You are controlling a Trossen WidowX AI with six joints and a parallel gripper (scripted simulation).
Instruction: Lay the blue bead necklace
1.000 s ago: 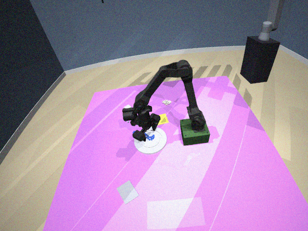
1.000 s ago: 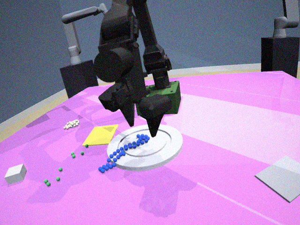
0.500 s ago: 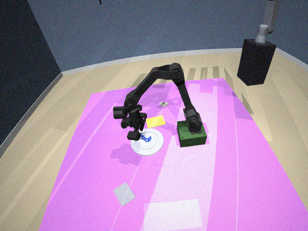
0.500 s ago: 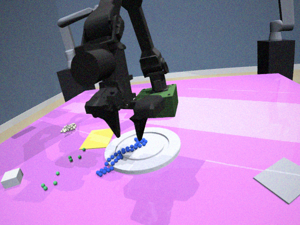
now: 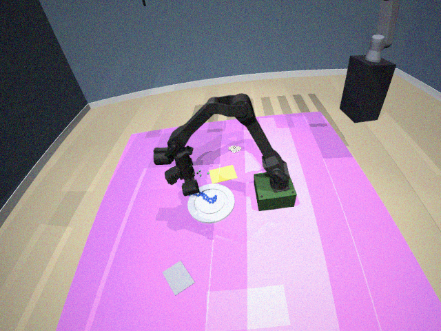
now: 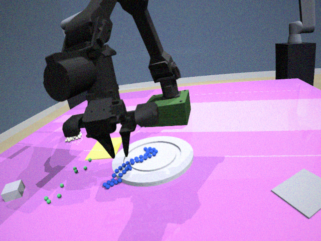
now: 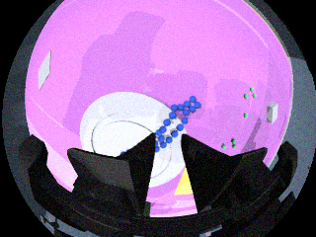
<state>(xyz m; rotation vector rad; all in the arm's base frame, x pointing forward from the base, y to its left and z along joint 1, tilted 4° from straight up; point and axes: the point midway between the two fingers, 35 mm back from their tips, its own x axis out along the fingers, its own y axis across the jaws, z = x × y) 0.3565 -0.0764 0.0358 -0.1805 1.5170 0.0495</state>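
Necklace: blue bead necklace [image 6: 129, 164] lies across the board's rim, one end on the pink mat [image 6: 233, 181].
Board: round bead board [image 6: 178, 160], groove unfilled.
Gripper: gripper [image 6: 119, 156] partly closed, tips near the beads; whether it grips them I cannot tell.

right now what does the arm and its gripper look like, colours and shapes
The arm is matte black throughout, with boxy links and round drum-shaped joints. It rises from a dark green block base. The gripper has two black fingers tapering to points. No cables or markings show.
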